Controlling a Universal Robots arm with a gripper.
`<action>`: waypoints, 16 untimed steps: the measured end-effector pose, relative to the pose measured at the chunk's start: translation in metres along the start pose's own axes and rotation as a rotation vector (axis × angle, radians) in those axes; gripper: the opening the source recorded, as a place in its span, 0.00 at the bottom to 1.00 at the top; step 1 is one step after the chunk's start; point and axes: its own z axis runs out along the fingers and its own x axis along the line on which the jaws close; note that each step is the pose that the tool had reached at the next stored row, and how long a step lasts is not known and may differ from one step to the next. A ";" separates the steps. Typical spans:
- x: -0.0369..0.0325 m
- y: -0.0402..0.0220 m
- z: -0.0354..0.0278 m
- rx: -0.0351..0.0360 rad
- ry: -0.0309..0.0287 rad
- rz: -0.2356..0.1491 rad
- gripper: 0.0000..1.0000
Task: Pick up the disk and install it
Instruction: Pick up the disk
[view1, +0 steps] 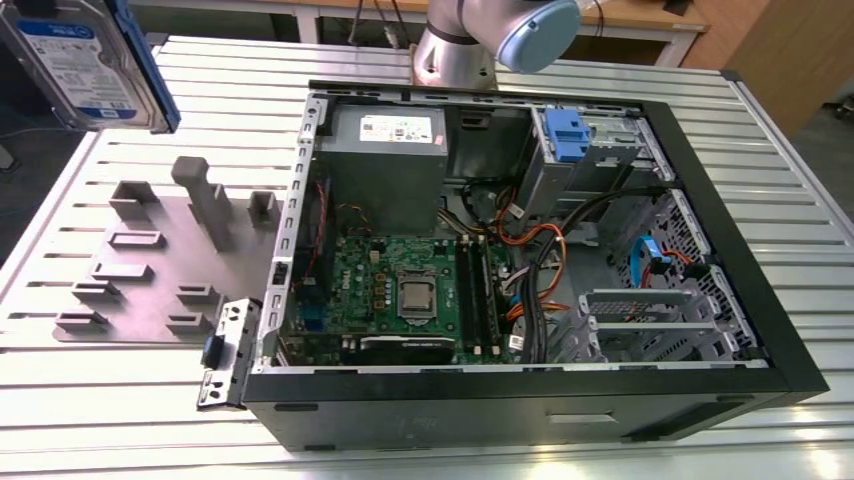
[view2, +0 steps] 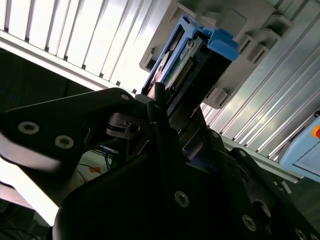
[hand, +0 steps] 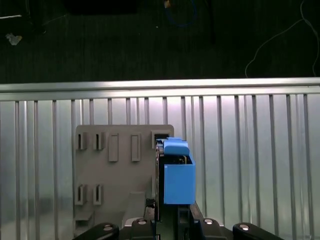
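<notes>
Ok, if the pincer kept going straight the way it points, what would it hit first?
Probably the grey slotted holder plate on the ribbed metal table. In the first wrist view the pincer, shut on the disk, points down at that plate's edge, disk leading; depth is unclear.

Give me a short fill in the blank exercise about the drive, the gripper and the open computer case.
The gripper is shut on the ____.
The disk sits in a caddy frame coloured ____.
The grey fixture plate lies to the exterior view's ____ of the computer case.
Missing words: disk; blue; left.
</notes>
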 end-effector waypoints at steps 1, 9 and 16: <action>-0.0002 0.0001 -0.0040 0.0001 0.0000 0.000 0.35; -0.0008 0.0003 -0.0199 0.0001 0.0000 0.000 0.35; -0.0008 0.0003 -0.0201 0.0001 0.0000 0.000 0.35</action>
